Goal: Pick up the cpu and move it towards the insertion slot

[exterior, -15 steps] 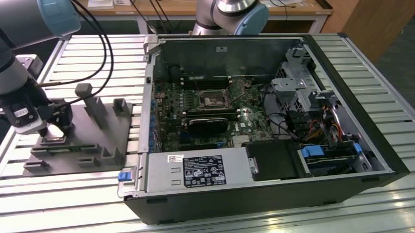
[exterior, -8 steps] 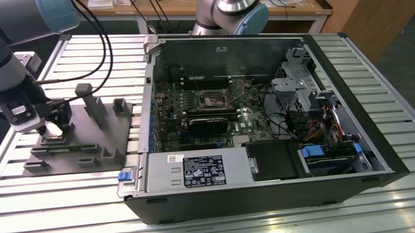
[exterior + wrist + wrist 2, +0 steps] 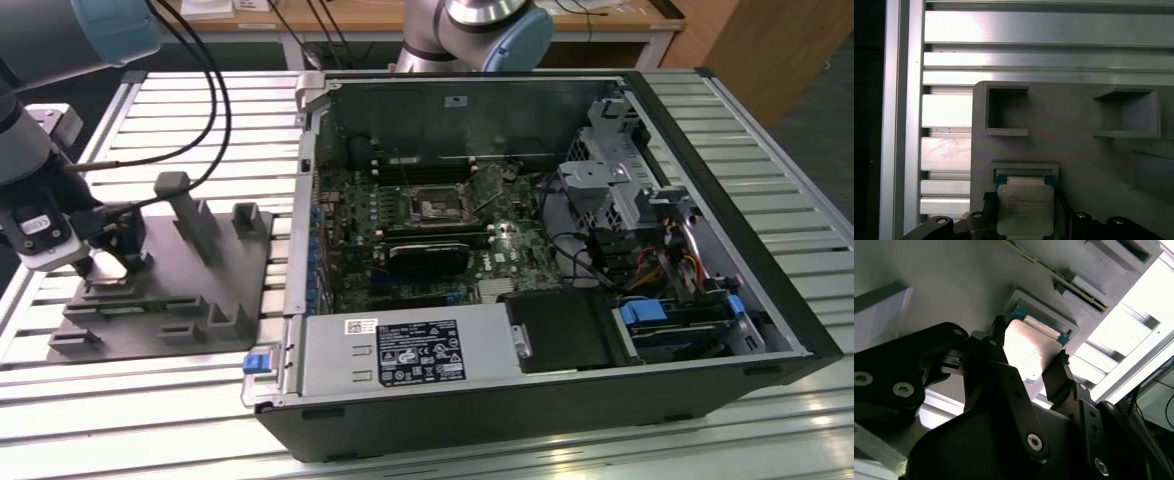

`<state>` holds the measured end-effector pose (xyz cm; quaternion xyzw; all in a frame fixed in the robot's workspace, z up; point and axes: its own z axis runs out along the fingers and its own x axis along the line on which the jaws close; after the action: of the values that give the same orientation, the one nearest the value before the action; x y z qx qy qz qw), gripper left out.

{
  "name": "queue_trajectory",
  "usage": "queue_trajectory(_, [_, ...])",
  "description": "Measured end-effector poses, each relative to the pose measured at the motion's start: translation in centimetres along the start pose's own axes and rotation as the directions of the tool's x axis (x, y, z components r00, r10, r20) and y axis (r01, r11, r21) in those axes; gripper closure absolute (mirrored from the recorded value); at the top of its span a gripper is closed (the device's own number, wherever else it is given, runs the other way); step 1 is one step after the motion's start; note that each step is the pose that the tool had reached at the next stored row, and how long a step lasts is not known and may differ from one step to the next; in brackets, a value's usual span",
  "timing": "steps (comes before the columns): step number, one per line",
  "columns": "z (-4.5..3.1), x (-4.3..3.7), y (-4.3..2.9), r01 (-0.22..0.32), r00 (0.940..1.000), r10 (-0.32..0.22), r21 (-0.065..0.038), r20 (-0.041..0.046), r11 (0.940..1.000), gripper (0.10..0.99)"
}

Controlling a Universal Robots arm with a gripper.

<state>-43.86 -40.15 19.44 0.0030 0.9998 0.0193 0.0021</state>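
The open case (image 3: 747,300) lies at the exterior view's right, with the grey fixture (image 3: 200,295) beside it on the slatted table (image 3: 200,130). The gripper (image 3: 107,265) is down at the fixture, closed on the cpu (image 3: 1025,207) with the jaws still wide apart, a finger (image 3: 999,347) against each opposite edge. The chip seems barely clear of its nest, if at all. The slot (image 3: 438,207) sits well apart inside the case, so the grasp looks made and the carry remains.
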Motion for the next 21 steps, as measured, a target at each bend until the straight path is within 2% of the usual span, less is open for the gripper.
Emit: queue_trajectory(21, [-1.28,0.00,0.05,0.000,1.0000,0.000,0.000,0.0000,1.0000,0.541])
